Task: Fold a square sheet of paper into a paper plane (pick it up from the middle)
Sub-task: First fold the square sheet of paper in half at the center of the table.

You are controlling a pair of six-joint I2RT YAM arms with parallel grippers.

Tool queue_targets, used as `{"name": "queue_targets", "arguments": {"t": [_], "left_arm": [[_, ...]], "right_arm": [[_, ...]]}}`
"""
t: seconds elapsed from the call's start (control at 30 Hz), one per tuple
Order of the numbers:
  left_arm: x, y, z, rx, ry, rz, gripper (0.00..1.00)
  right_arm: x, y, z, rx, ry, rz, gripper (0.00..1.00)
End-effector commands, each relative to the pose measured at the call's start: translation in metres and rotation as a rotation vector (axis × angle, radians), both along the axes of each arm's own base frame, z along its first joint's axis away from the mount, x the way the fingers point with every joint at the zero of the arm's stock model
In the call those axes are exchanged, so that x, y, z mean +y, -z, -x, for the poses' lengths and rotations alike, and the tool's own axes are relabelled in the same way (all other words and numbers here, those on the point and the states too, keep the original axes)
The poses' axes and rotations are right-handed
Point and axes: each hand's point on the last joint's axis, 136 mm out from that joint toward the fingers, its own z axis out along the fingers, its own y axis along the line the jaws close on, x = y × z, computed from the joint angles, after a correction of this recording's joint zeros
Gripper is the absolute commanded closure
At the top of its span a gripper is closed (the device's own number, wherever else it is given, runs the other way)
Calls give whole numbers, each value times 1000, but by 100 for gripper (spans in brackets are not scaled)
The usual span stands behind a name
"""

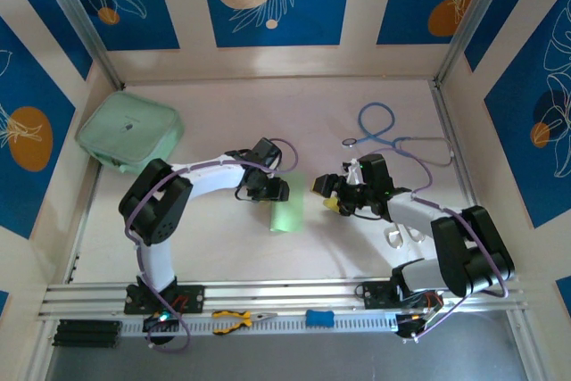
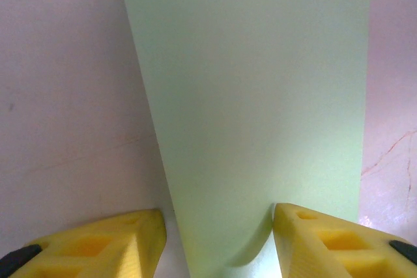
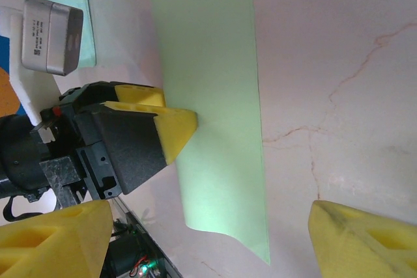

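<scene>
As it lies, the square sheet of paper (image 1: pixel 287 211) runs near-to-far.

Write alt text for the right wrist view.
A narrow, rectangular, thin light-green paper sheet lies curled up along its left side on a pale marbled table, with the left arm's yellow fingers touching its left edge. The right arm's own yellow fingers stand wide apart in the bottom corners, holding nothing.

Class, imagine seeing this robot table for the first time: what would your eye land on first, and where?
The light-green paper lying in the middle of the table, with the left pincer over its far end. Next, the mint-green pouch in the far-left corner and the blue stethoscope at far right.
</scene>
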Motion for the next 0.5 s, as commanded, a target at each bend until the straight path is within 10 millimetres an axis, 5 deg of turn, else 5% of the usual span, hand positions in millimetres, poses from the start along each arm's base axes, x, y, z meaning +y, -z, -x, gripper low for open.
{"name": "queue_targets", "arguments": {"t": [0.0, 0.47], "left_arm": [[11, 28, -2, 10, -6, -77, 48], [12, 26, -1, 11, -1, -80, 47]], "right_arm": [[3, -1, 0, -6, -20, 3, 21], [2, -1, 0, -5, -15, 9, 21]]}}
